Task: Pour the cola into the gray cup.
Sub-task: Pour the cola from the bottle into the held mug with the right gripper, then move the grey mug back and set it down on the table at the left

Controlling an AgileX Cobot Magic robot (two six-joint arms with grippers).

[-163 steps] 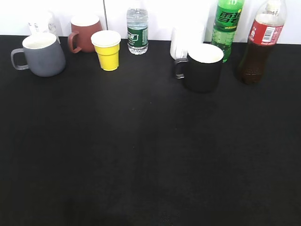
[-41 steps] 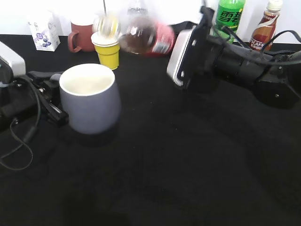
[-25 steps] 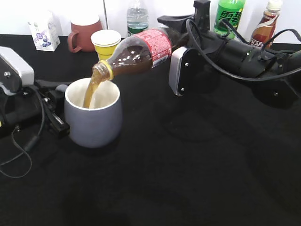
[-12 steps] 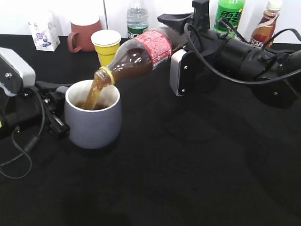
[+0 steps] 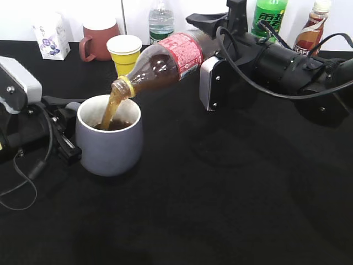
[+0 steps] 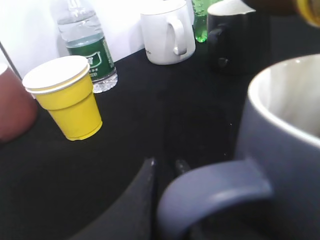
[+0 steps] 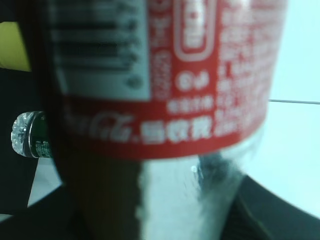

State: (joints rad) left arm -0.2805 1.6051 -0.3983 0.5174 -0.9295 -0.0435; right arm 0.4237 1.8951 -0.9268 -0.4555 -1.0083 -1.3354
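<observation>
The cola bottle (image 5: 165, 63), red label, is tilted mouth-down to the left, and a brown stream falls from its mouth into the gray cup (image 5: 109, 141). My right gripper (image 5: 212, 38) is shut on the bottle's base end; the bottle (image 7: 160, 100) fills the right wrist view. Dark cola lies inside the cup. My left gripper (image 5: 63, 124) is shut on the cup's loop handle (image 6: 210, 190) at the cup's left side, with the cup held up above the black table. The cup's white inside (image 6: 295, 95) shows in the left wrist view.
Along the back stand a yellow paper cup (image 5: 125, 52), a reddish-brown mug (image 5: 97, 40), a small carton (image 5: 51, 41), a water bottle (image 5: 161, 19), a green soda bottle (image 5: 268, 14) and a coffee bottle (image 5: 309, 30). A white mug (image 6: 167, 32) and a black mug (image 6: 235, 35) show in the left wrist view.
The cola keeps streaming into the cup and its level has risen. The bottle stays tilted almost as before; both arms hold their places.
</observation>
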